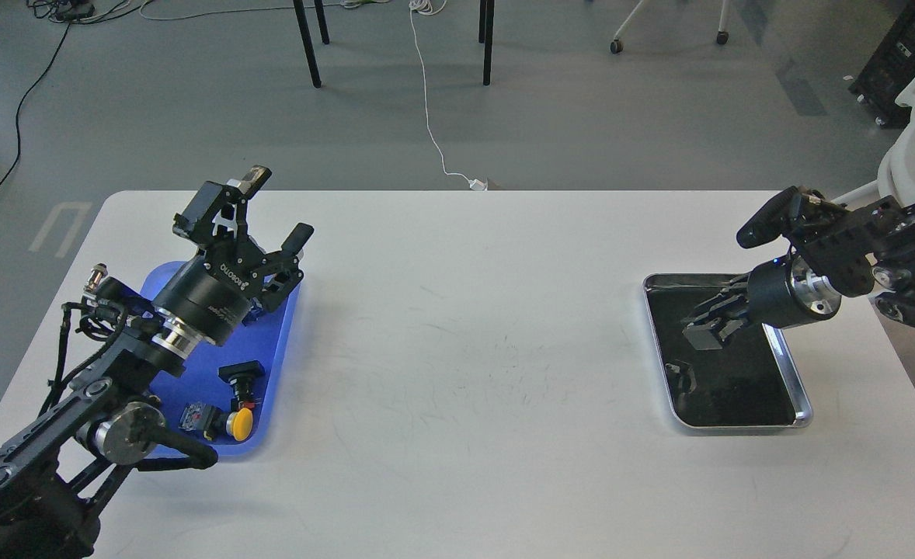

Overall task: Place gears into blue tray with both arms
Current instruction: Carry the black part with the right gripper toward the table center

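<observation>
The blue tray (277, 341) lies at the left of the white table, partly hidden under my left arm. My left gripper (275, 211) hovers over the tray's far end, tilted up, open, with nothing between its fingers. My right gripper (700, 326) hangs low over the silver metal tray (791, 373) at the right, and its dark fingers blend into the black lining. A small dark shape lies on that lining near the tray's left side; I cannot tell whether it is a gear. No gear shows clearly in the blue tray.
Two push-button switches sit in the blue tray's near half, a black one (241, 376) and a yellow-capped one (230, 421). The white table (465, 349) spans between the two trays. Chair legs and cables lie on the floor beyond its far edge.
</observation>
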Available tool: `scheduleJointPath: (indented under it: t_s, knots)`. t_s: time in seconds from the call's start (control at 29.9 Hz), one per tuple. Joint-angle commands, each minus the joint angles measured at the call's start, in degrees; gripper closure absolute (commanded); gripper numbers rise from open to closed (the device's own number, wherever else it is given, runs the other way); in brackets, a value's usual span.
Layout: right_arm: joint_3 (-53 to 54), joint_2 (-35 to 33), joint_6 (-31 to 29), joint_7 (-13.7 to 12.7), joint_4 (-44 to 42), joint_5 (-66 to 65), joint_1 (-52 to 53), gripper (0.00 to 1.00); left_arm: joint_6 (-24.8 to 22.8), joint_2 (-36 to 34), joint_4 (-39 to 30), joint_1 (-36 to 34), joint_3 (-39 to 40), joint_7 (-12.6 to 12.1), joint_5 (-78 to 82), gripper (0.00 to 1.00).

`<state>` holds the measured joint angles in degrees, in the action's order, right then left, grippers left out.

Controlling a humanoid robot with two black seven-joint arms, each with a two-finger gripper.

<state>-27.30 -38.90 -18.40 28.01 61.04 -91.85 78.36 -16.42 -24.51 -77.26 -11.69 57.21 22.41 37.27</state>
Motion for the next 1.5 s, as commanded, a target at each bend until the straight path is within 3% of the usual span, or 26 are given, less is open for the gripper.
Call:
scheduleJointPath:
  t_s: [0.0,0.33,0.74,1.27,1.47]
  knots:
    - [-0.21,2.5,-0.14,-0.01,0.39,2.81,2.15,0.8,-0.01,0.08,0.0,0.0,0.01,0.0,0.0,0.02]
    - [-0.3,18.58,-0.32,-0.01,-3.99,9.66,4.0,0.79,0.07,0.08,0.0,0.0,0.01,0.0,0.08,0.02]
    - [-6.8,38.9,4.42,-0.01,-17.27,16.52,0.13,0.79,0.08,-0.1,0.0,1.84,0.18,0.0,0.17,0.02]
    - [-11.02,38.9,6.45,-0.01,-17.89,18.81,-2.24,0.79,0.08,-0.1,0.0,1.85,0.18,0.0,0.17,0.02]
    - [-11.11,38.9,6.53,-0.01,-17.89,18.81,-2.77,0.73,0.08,-0.1,0.0,1.93,0.27,0.09,0.17,0.02]
